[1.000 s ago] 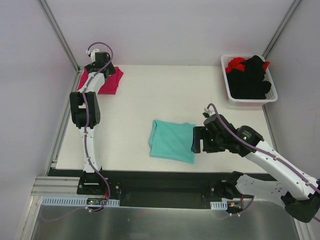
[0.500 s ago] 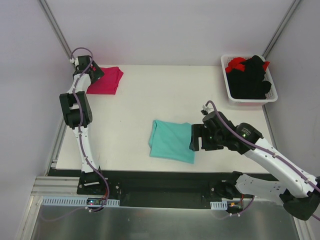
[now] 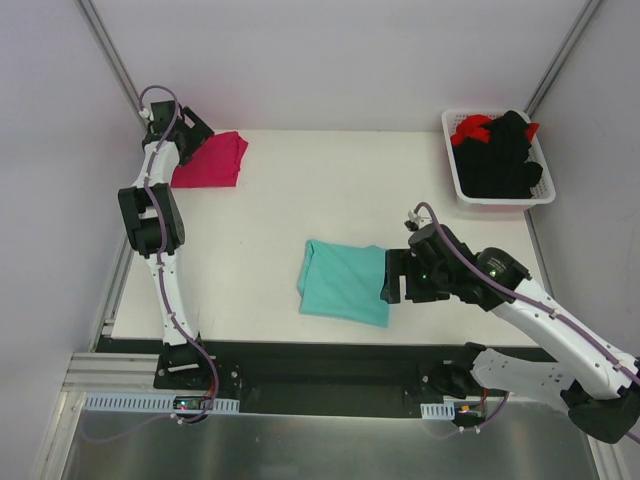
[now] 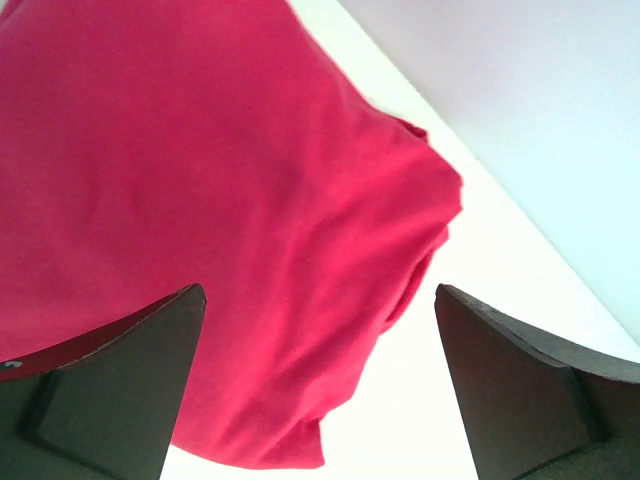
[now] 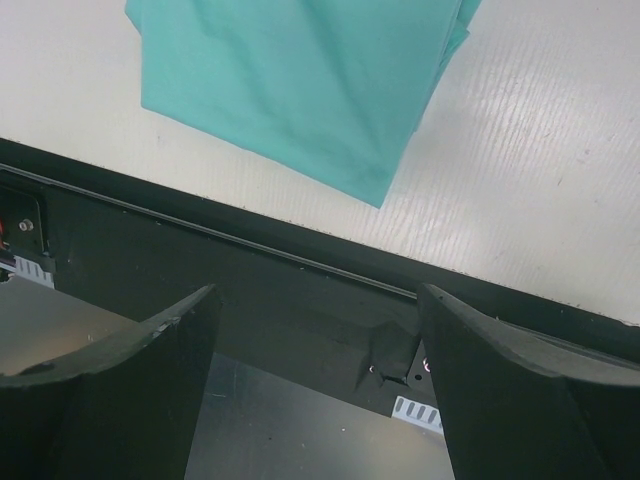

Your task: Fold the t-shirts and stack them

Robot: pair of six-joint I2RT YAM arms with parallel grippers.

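A folded, soft teal t-shirt (image 3: 343, 282) lies flat on the white tabletop (image 3: 290, 210), close to its near edge. The right hand (image 3: 392, 277) sits just beside the shirt's right edge, fingers spread wide and grasping nothing; its wrist camera looks down on the shirt's near corner (image 5: 300, 80) and the dark table edge below it. Well apart from the teal t-shirt, far off to its rear left, lies a folded magenta-pink t-shirt (image 3: 212, 160). The left hand (image 3: 190, 130) hovers at that shirt's left side, released, its jaws fully apart and empty. To the rear right of the teal t-shirt stands a white plastic basket (image 3: 497, 198) heaped with black and red garments (image 3: 500, 155).
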